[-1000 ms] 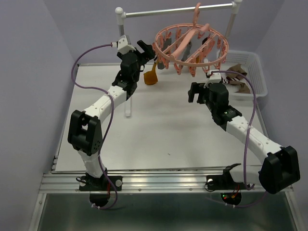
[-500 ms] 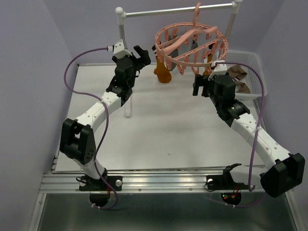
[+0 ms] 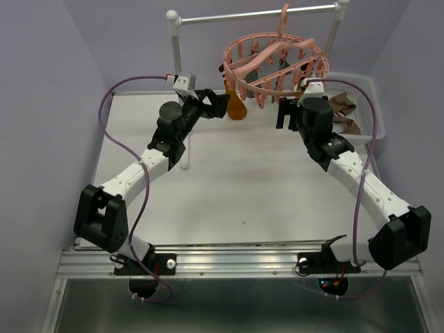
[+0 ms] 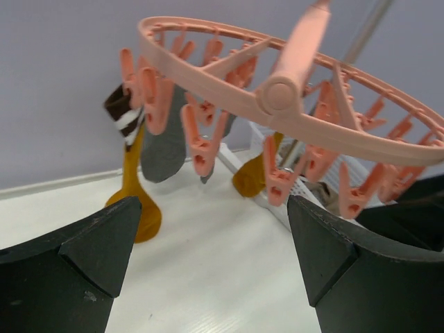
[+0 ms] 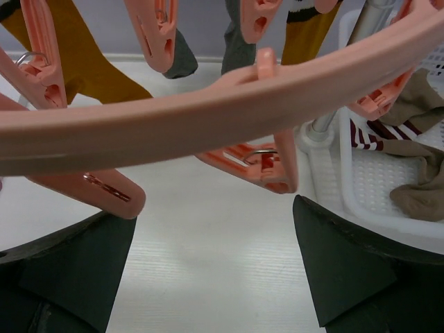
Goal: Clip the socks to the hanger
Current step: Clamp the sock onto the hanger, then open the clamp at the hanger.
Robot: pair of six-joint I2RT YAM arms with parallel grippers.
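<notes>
Both pincers spread wide and holding nothing, one on each side of the hanger (image 3: 274, 66).
Top view: the pink ring hangs from the rail (image 3: 257, 15). The left pincer (image 3: 215, 102) is just beside the ring's left edge, near a mustard sock (image 3: 236, 109) dangling from a clip. The right pincer (image 3: 283, 115) is at the ring's right front, and a white basket (image 3: 371, 114) sits at the far right. Left wrist only: the mustard sock has a dark striped cuff, a grey sock (image 4: 165, 146) is clipped beside it, and a 2nd mustard sock (image 4: 251, 177) hangs further back. The ring sits above and between the fingers (image 4: 76, 270). Right wrist only: the ring crosses close above its fingers (image 5: 347, 263), and brown socks (image 5: 409, 156) with striped cuffs lie loose in the basket.
</notes>
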